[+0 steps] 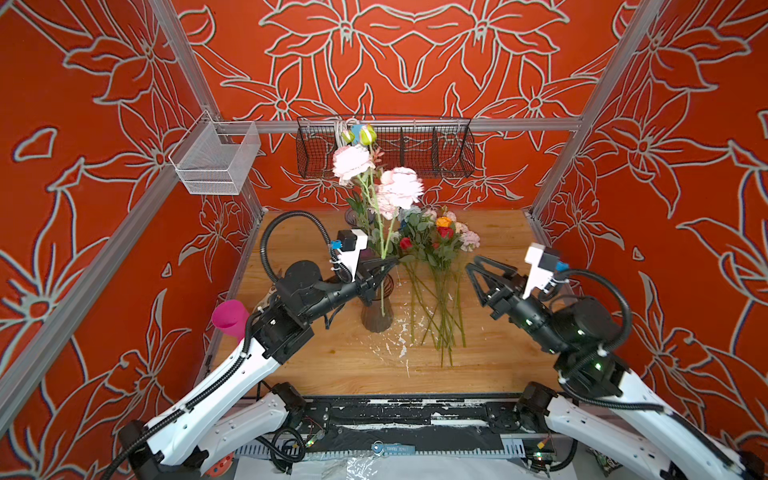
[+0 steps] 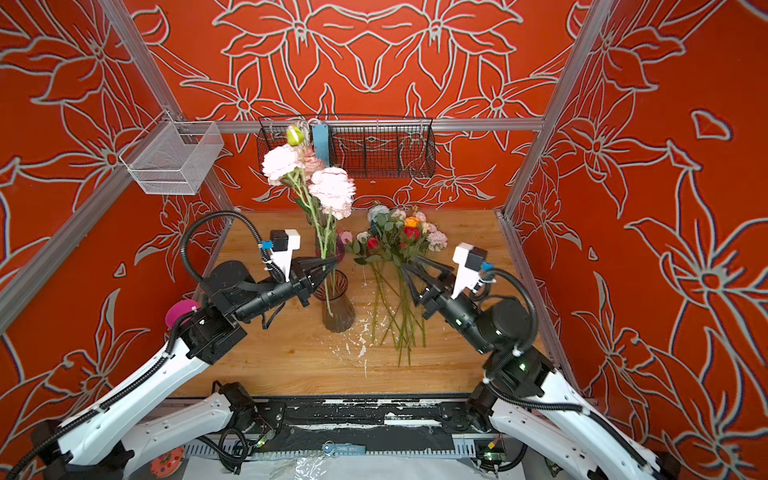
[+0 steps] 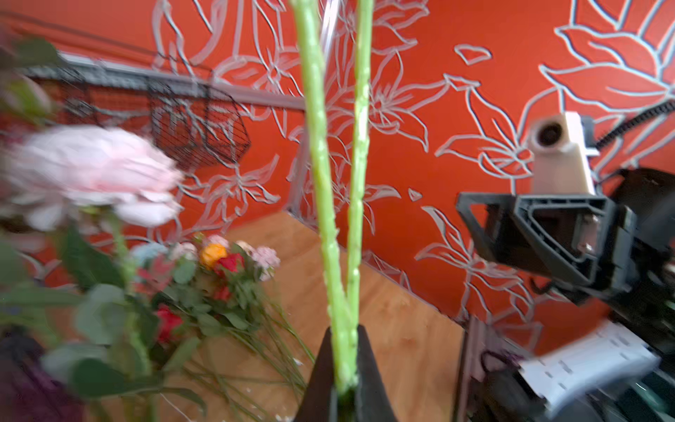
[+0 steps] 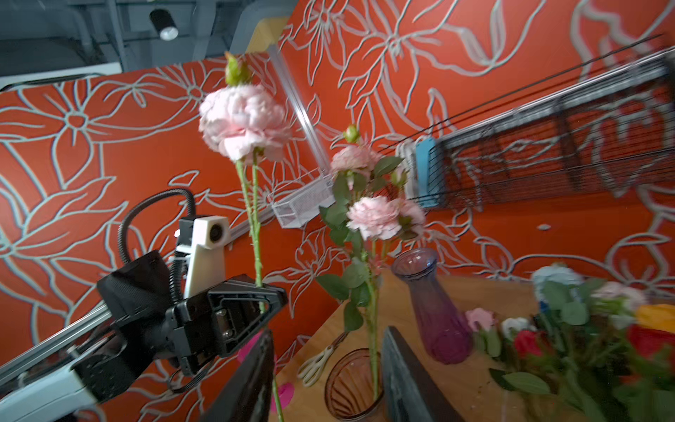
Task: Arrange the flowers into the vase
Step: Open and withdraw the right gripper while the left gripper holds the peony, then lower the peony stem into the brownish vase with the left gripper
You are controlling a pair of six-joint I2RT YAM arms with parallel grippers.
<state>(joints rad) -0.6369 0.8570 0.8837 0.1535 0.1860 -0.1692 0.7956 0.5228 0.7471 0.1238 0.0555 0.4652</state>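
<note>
Wood tabletop [image 1: 332,365] underneath, your left gripper [image 1: 392,262] is clamping the peony stem [image 4: 257,248] by the vase [image 1: 377,318]; the right gripper [image 1: 473,262] is hanging open, empty. You're wanting that stem vertical while lowering.

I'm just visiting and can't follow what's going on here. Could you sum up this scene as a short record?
Left fingers: shut on a pink peony stem
Right fingers: open, holding nothing
Brown vase: one leafy peony stands in it
Purple vase: no stems in it
Loose flowers: mixed bunch lying on the table
</note>
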